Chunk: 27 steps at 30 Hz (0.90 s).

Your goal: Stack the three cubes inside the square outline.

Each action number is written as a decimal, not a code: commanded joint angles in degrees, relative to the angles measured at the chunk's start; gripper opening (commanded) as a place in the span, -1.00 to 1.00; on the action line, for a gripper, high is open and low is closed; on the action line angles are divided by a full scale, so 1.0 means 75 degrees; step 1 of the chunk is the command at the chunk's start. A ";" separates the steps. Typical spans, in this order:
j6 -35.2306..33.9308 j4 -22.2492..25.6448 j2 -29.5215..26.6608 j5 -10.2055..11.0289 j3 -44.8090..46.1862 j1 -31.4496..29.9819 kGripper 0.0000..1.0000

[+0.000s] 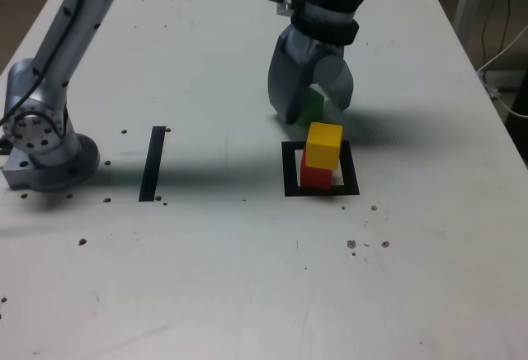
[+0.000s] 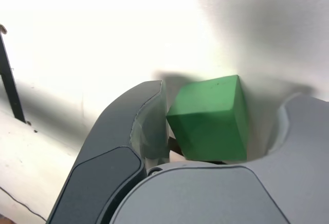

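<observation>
Gripper [image 1: 312, 111] sits just behind the square outline [image 1: 289, 170], jaws apart around the green cube [image 1: 312, 107]; whether either jaw touches it is unclear. Inside the outline, 2 cubes stacked: yellow cube [image 1: 323, 145] atop red cube [image 1: 314, 175].

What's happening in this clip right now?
A single grey robot arm's gripper is at the small matte green cube, which sits between its open jaws on the white table. Beside it, the yellow cube already sits on the red cube inside the black tape square outline. The green one is not yet stacked.
</observation>
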 commanded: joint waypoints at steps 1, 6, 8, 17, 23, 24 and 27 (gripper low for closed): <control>0.0039 -0.0041 0.0047 0.0015 -0.0040 0.0009 -0.55; 0.0077 -0.0068 0.0060 0.0030 -0.0052 0.0009 -0.58; 0.0087 -0.0068 0.0058 0.0037 -0.0052 0.0009 -0.58; 0.0117 0.0093 -0.0114 0.0134 -0.0110 -0.0030 -0.58; 0.0427 0.0377 -0.0420 0.0234 -0.0443 -0.0243 -0.58; 0.0551 0.0480 -0.0482 0.0240 -0.0582 -0.0318 -0.58; 0.0791 0.0776 -0.0636 0.0252 -0.0943 -0.0517 -0.58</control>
